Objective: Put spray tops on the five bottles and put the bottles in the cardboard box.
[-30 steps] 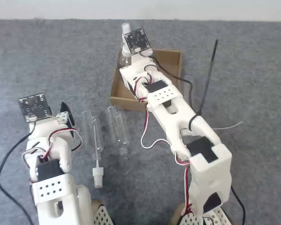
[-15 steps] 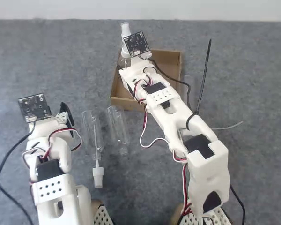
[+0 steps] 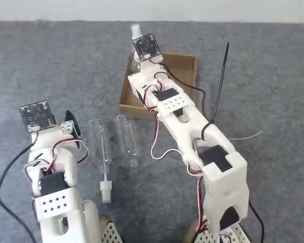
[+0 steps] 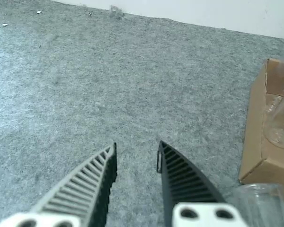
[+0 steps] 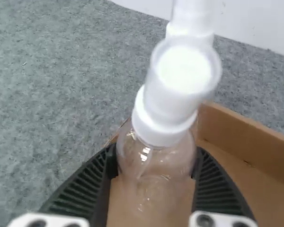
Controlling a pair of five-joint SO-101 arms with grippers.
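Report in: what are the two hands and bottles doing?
Right hand opening around capped bottle at cardboard box corner. Left hand open, empty. Two bottles lying on carpet.

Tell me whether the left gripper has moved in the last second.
No. The left gripper keeps the same spot and the same gap beside the nearest lying bottle.

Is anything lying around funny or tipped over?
Yes. A capless bottle lies on its side on the carpet. Beside it a second bottle also lies flat, and its white spray top seems to sit clear of its mouth, not screwed on.
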